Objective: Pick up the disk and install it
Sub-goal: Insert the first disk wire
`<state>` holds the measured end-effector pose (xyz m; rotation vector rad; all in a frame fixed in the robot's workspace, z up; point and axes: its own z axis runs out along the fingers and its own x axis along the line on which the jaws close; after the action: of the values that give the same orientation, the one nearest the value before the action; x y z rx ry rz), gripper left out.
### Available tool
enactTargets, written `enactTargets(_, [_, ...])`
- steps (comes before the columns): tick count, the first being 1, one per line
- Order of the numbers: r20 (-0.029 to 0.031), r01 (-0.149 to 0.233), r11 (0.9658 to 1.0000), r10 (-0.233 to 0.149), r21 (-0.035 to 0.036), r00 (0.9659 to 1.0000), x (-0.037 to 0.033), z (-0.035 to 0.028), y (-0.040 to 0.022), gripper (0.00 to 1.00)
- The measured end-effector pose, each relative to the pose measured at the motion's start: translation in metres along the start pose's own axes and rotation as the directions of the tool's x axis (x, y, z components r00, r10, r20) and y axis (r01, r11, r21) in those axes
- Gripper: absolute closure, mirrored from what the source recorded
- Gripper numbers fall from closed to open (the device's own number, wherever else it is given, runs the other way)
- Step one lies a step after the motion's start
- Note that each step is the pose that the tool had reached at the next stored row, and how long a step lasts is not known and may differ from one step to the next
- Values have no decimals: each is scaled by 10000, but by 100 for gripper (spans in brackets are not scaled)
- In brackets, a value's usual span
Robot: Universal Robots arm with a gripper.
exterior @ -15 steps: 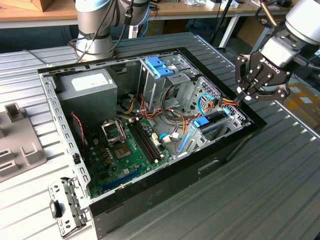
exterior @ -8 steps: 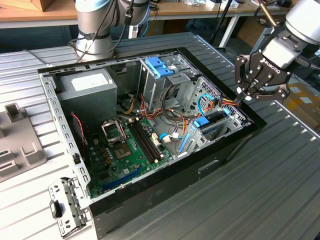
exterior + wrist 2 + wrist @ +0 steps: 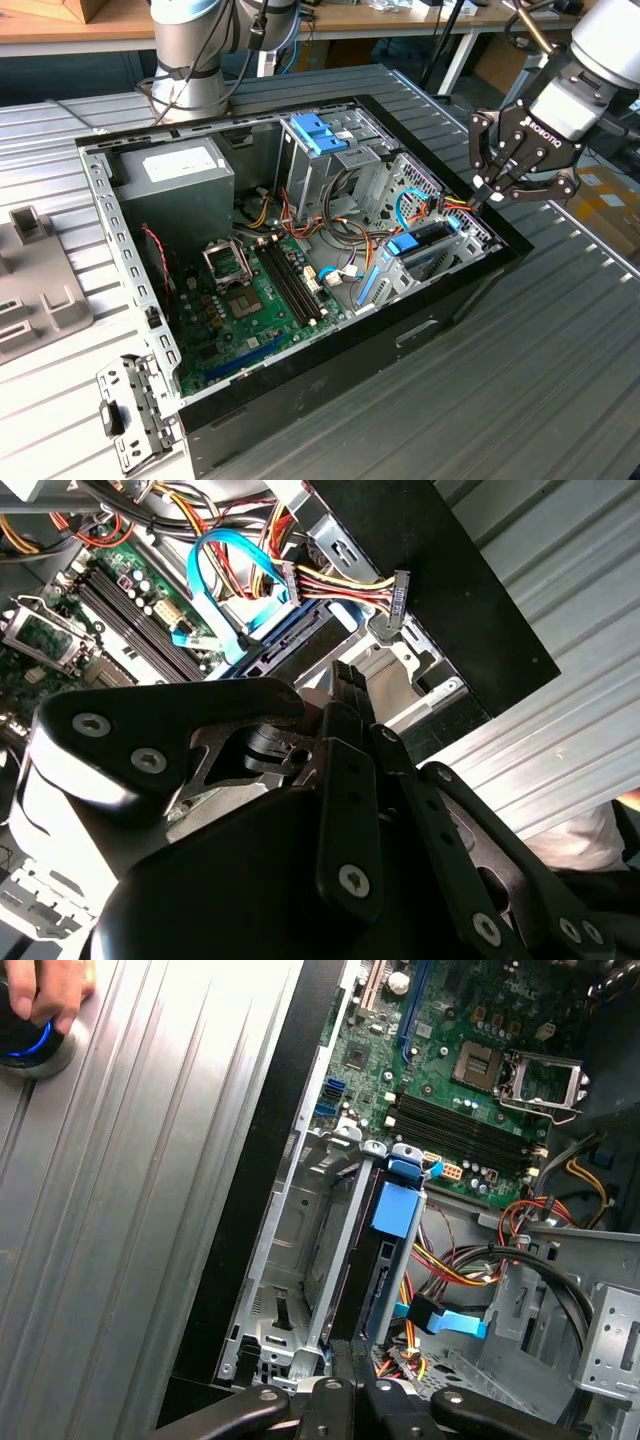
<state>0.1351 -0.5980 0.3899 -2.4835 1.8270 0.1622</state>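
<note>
The disk (image 3: 425,243) stands on edge in the metal bay at the exterior view's right end of the open computer case (image 3: 330,370), with a blue tab on its rail. In the first wrist view the disk (image 3: 372,1270) is a dark slab running down the bay, and in the second wrist view the disk (image 3: 285,645) shows a blue rail. My gripper (image 3: 481,197) hangs over the case's right rim at the disk's outer end. Its fingers are shut together in both wrist views (image 3: 353,1385) (image 3: 345,675). Whether the tips touch the disk I cannot tell.
Inside the case are a grey power supply (image 3: 175,180), a metal cage with a light-blue top (image 3: 320,135), the motherboard (image 3: 250,290) and loose cables (image 3: 215,570) beside the bay. A metal bracket (image 3: 130,410) lies outside the case. A person's hand (image 3: 40,990) rests on the table.
</note>
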Motion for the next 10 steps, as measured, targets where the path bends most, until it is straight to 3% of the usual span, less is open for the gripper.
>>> enactTargets(10, [-10, 622, 9980, -623, -74, 9981, 0, 0, 0, 89])
